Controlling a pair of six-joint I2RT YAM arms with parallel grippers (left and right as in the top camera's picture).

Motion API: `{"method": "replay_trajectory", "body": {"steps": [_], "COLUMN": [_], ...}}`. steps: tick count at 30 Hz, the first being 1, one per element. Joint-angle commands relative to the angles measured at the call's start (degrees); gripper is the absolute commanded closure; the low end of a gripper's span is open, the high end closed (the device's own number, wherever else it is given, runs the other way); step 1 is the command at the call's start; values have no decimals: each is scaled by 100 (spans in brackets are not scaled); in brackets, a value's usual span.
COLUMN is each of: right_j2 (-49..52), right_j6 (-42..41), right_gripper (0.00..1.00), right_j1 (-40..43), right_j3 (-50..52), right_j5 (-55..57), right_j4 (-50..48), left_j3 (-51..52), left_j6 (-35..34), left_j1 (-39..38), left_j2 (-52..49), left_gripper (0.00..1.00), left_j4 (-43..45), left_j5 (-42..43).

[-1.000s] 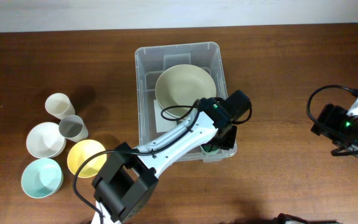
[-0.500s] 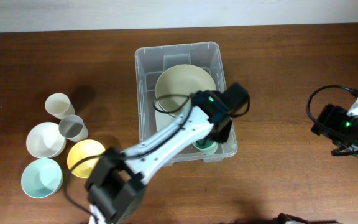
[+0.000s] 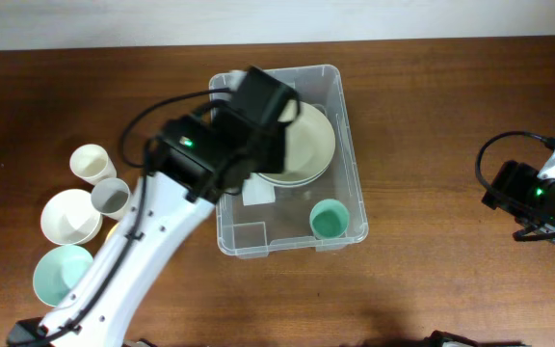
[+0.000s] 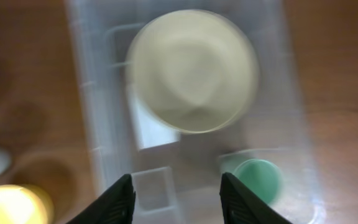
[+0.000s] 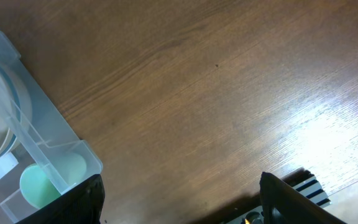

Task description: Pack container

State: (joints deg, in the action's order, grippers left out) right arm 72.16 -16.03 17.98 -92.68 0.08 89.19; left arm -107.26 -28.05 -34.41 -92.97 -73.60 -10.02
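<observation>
The clear container point(image 3: 351, 173) stands at the table's middle. It holds a cream bowl point(image 3: 308, 145) at its far end and a green cup point(image 3: 328, 221) at its near right corner. My left gripper point(image 4: 176, 199) is open and empty. It hangs above the container's left half and looks down on the bowl point(image 4: 194, 68), the green cup point(image 4: 258, 179) and the container wall point(image 4: 86, 87). My right gripper point(image 5: 179, 202) is open and empty over bare wood to the right of the container point(image 5: 55, 134).
At the left stand a cream cup point(image 3: 91, 162), a grey cup point(image 3: 112, 198), a white bowl point(image 3: 68, 217) and a light blue bowl point(image 3: 61, 275). A yellow bowl point(image 4: 5, 205) lies by them, under my left arm in the overhead view.
My left gripper let go of the green cup at the container's near right corner, rose, and swung back left over the container's left half. The right arm has not moved.
</observation>
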Motion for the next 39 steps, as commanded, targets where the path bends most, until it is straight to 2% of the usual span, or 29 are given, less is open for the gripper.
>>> {"method": "replay_trajectory", "body": {"steps": [1,5,7,12,15,22,29,34,39], "right_j2": [-59,-59,-59,-59,-59,-59,-59,-59,-59], "right_j6": [44,44,44,44,44,44,63,63,63], "right_gripper": [24,24,24,24,24,24,25,25,24], "right_j1": [42,42,42,42,42,42,42,42,42], "right_j3": [-11,-11,-11,-11,-11,-11,-11,-11,-11], "right_j5": [-35,-35,-35,-37,-57,-57,-55,-55,-55], "right_j4": [-4,-7,-9,-7,-9,-4,-4,-7,-4], "left_j3": [-17,-2,103,616,1198,2398,2570,2570,2564], "left_j6": [76,79,98,105,428,686,717,719,719], "left_j1": [702,1705,2225,3329,3748,4155,4210,4210,4203], "left_j2": [142,170,166,96,26,-450,-1504,-1869,-1921], "left_gripper": [50,31,27,26,26,28,28,43,76], "left_j4": [-321,-645,-638,-481,-98,765,1193,1388,1462], "left_j5": [-396,-483,-483,-334,48,262,297,317,382]}}
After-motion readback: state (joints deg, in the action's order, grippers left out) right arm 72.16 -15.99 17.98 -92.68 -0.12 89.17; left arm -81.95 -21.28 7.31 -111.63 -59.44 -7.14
